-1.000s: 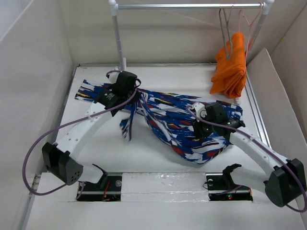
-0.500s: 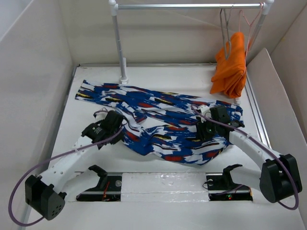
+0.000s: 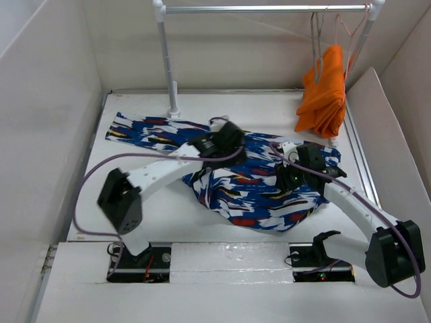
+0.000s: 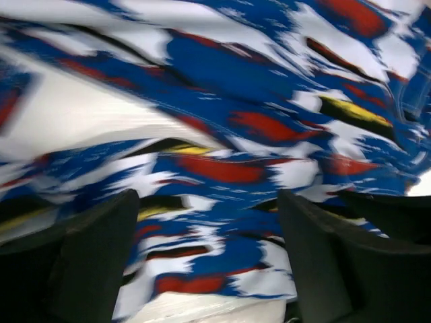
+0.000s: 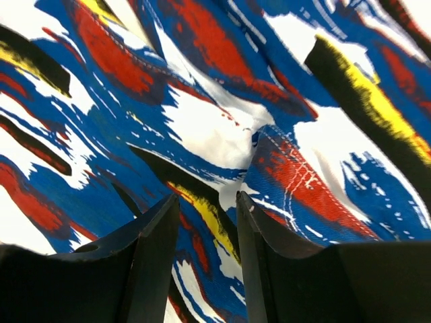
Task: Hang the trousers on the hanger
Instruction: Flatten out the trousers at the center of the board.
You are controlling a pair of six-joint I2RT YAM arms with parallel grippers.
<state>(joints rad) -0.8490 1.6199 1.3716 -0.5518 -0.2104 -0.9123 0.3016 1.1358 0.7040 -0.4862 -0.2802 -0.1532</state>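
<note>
1. Setup was a white table (image 3: 161,222) boxed in by white walls (image 3: 47,101), with a metal rail (image 3: 269,9) running across the back.
2. The left gripper (image 4: 207,202) had its jaws spread wide. The patterned cloth filled the view beyond them. The wrist view was pretty blurry, but nothing looked clamped.
3. The right gripper (image 5: 207,208) was partly open, with a fold of the cloth between its jaws but not yet pinched.
4. The trousers (image 3: 256,195) lay rumpled across the middle and right of the table. One leg stretched off toward the back-left corner. The left gripper sat over the upper middle of the cloth and the right one over its right side.
5. The grey hanger (image 3: 315,40) hung on the rail at the far right, well apart from the trousers. An orange garment (image 3: 323,94) was draped just below it.
</note>
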